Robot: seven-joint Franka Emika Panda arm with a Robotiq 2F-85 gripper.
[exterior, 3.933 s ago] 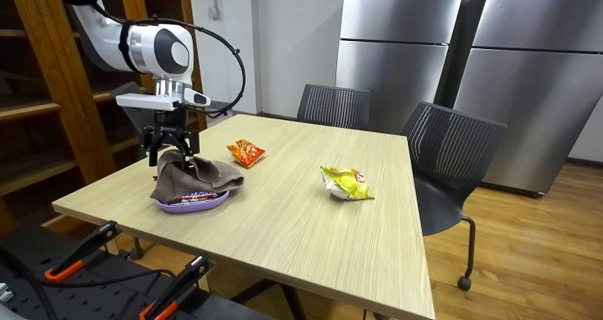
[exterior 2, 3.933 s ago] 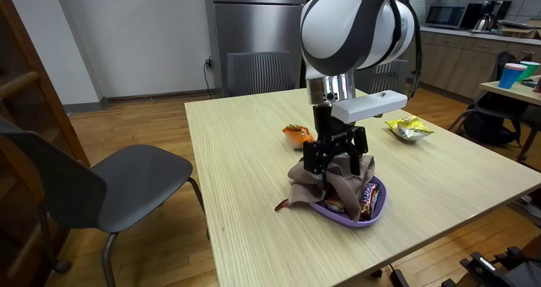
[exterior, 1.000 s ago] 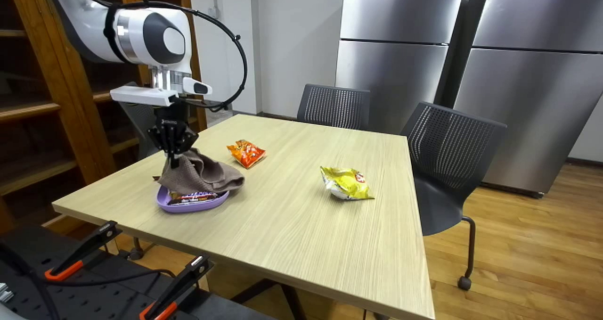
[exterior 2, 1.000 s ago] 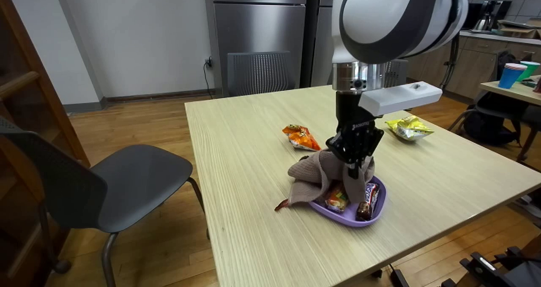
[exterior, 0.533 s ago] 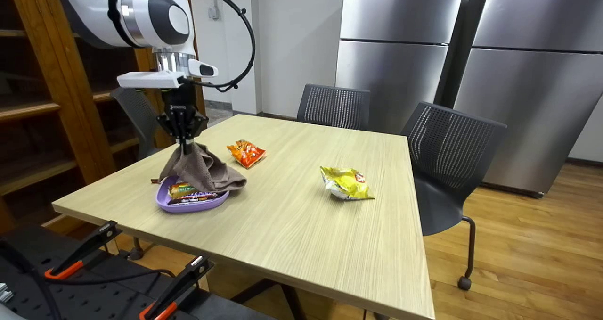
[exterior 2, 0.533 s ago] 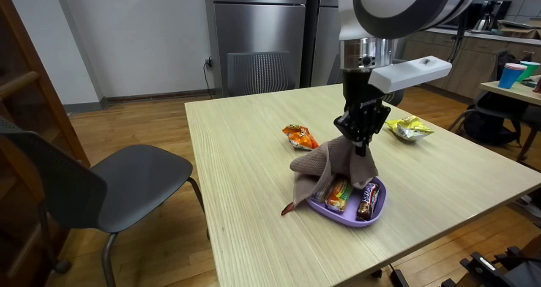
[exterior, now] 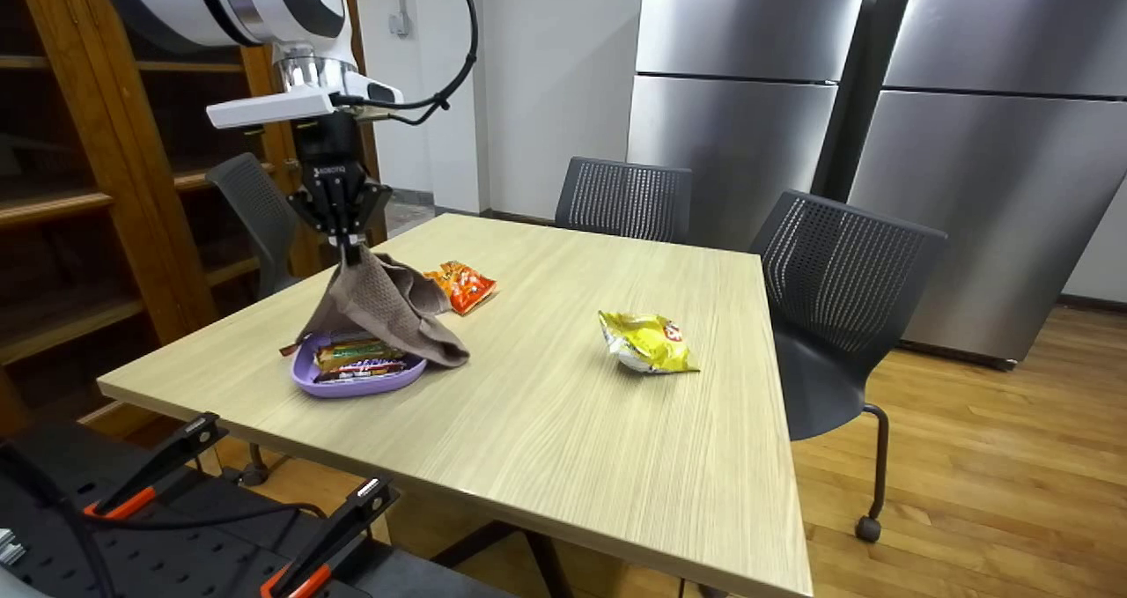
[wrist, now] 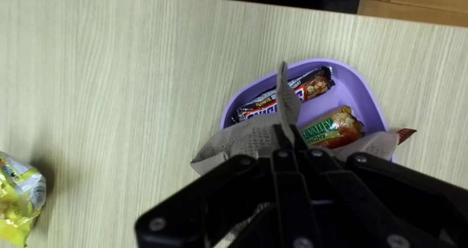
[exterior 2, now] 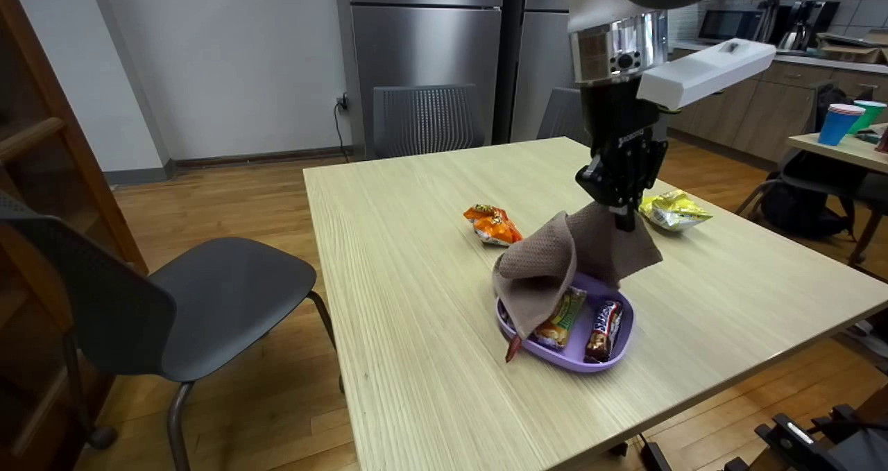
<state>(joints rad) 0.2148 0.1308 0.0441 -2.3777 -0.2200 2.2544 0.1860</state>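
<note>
While the gripper (exterior 2: 624, 220) stands above the table (exterior: 546, 448), its jaws are pinched together on a fold of brown waffle-weave cloth (exterior 2: 538, 263), which drapes down from them like a crumpled tent. Part of the cloth hangs over the purple plate (wrist: 331, 101), covering one side of it and leaving the rest exposed. On that uncovered part lie a Snickers bar (exterior 2: 605, 331) and, beside it, a Nature Valley Crunchy bar (wrist: 334, 129); the wrist view shows both labels partly hidden. A dark red wrapper tip (wrist: 405, 134) pokes out from beneath the cloth at the plate's rim (what it belongs to, the fabric conceals). Near the cloth, an orange snack bag (exterior 2: 494, 225) lies on the tabletop, and in an exterior view the brown folds partly hide it. A yellow snack bag (exterior: 650, 343) sits farther off, well apart from the plate. Dark gray chairs (exterior: 623, 197) with perforated backs stand around the table, and behind them rise stainless-steel refrigerators (exterior: 731, 140). In an exterior view, a blue cup (exterior 2: 838, 125) and a green cup (exterior 2: 867, 114) share another table (exterior 2: 850, 153).
</note>
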